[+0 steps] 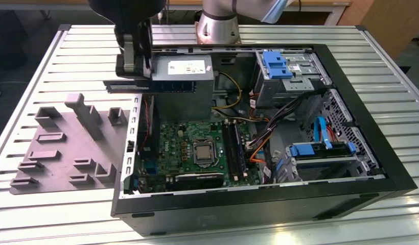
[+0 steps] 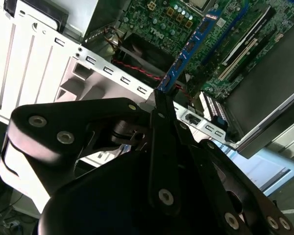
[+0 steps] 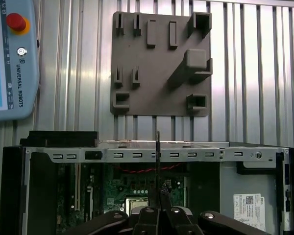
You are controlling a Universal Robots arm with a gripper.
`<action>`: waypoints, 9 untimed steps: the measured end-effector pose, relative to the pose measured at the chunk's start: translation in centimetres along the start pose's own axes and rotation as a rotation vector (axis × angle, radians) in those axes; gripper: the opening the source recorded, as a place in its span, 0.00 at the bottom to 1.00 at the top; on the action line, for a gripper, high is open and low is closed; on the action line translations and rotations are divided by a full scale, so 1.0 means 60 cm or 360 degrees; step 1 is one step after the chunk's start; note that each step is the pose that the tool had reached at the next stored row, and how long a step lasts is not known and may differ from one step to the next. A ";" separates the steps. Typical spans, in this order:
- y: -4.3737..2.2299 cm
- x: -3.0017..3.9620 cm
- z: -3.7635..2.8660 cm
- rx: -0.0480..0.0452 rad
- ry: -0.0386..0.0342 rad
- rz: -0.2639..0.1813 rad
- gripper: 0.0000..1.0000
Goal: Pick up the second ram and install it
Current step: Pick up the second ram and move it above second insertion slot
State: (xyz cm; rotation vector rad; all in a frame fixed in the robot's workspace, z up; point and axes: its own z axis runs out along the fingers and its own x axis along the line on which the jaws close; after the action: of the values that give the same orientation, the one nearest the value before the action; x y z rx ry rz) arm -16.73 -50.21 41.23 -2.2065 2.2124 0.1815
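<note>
My gripper (image 2: 161, 100) is pinching the second ram (image 2: 188, 46) near its middle, with the jaws narrow around it. In the exterior view, at the upper left, it is hanging over the left edge of the open computer case (image 1: 264, 196). The grey tray (image 1: 60, 121) is lying beside the case, and the green board (image 1: 179, 143) inside it.

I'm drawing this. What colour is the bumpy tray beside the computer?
The tray is plain grey; the first wrist view shows it best.

Robotics lab: a ribbed aluminium worktop (image 1: 60, 219) carries an opened computer tower (image 1: 250, 209), a grey moulded tray (image 1: 60, 171) and a teach pendant (image 3: 14, 63) with a red stop button (image 3: 15, 21).
</note>
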 end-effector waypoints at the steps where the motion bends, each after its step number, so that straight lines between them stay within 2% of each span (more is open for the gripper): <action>1: -0.003 0.000 0.000 0.0000 0.0000 0.0000 0.11; 9: -0.024 0.000 -0.002 0.0000 0.0000 0.0000 0.11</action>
State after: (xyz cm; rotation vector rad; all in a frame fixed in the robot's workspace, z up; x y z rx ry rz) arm -15.28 -50.21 41.23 -2.2065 2.2123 0.1815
